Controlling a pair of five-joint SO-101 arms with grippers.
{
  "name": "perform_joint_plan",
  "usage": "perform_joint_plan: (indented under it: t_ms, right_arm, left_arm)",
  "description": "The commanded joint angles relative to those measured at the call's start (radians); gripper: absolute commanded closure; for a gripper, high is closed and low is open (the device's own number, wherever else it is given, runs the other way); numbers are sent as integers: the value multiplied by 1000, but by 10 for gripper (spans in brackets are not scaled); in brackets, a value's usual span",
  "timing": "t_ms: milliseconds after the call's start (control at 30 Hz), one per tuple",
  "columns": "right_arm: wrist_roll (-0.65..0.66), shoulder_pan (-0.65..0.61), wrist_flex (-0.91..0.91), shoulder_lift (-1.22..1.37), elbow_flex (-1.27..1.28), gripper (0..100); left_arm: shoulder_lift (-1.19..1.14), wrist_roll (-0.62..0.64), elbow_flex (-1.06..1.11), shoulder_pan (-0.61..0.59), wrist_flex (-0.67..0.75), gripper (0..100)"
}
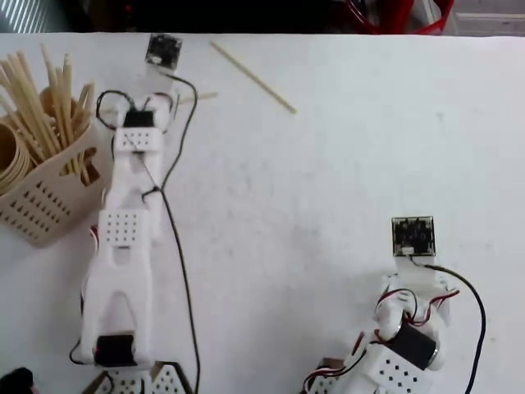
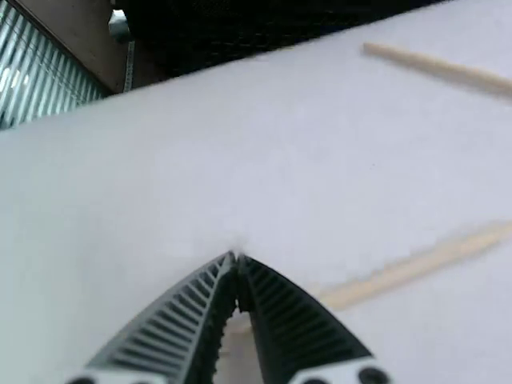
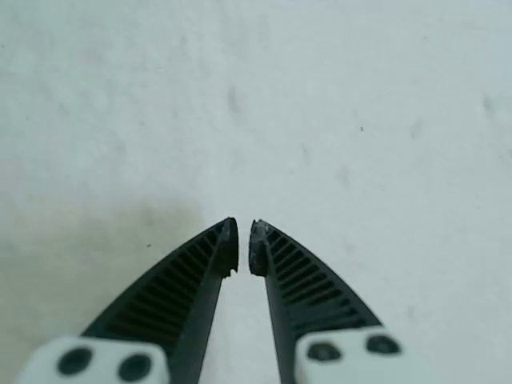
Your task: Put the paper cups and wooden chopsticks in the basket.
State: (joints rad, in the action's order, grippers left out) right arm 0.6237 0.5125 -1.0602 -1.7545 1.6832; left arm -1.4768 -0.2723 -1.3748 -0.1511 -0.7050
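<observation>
A beige perforated basket (image 1: 43,205) stands at the table's left edge. It holds several wooden chopsticks (image 1: 41,98) and stacked paper cups (image 1: 10,160). One loose chopstick (image 1: 250,75) (image 2: 440,68) lies on the white table near the far edge. A second chopstick (image 1: 199,97) (image 2: 416,268) lies by the left arm's tip and runs under one finger. My left gripper (image 2: 238,260) is shut, tips touching just above the table with nothing clamped between them. The left arm (image 1: 127,189) stretches toward the far side beside the basket. My right gripper (image 3: 243,240) is shut over bare table, holding nothing.
The right arm (image 1: 410,328) sits folded at the near right corner. A black cable (image 1: 176,238) trails along the left arm. The table's far edge meets a dark background (image 2: 240,32).
</observation>
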Motion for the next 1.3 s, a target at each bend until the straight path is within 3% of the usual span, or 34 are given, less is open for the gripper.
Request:
perform_joint_plan:
  t_ms: [0, 167, 467, 600, 667, 900, 1100, 1267]
  right_arm:
    - [3, 10, -10, -1, 9, 954]
    - [3, 10, -10, -1, 9, 954]
    - [3, 10, -10, -1, 9, 954]
    - [3, 10, -10, -1, 9, 954]
    - [3, 10, -10, -1, 9, 954]
    - [3, 10, -10, -1, 9, 954]
    - [3, 10, -10, -1, 9, 954]
    - [3, 10, -10, -1, 9, 954]
  left_arm:
    - [10, 3, -14, 7, -129, 976]
    - [16, 2, -55, 33, -407, 976]
    - [142, 0, -293, 137, -1080, 976]
    - [262, 2, -284, 162, -1077, 976]
    - [328, 6, -298, 162, -1023, 976]
    - [375, 8, -195, 105, -618, 976]
    - [254, 2, 15, 59, -115, 976]
    - [81, 2, 40, 5, 313, 976]
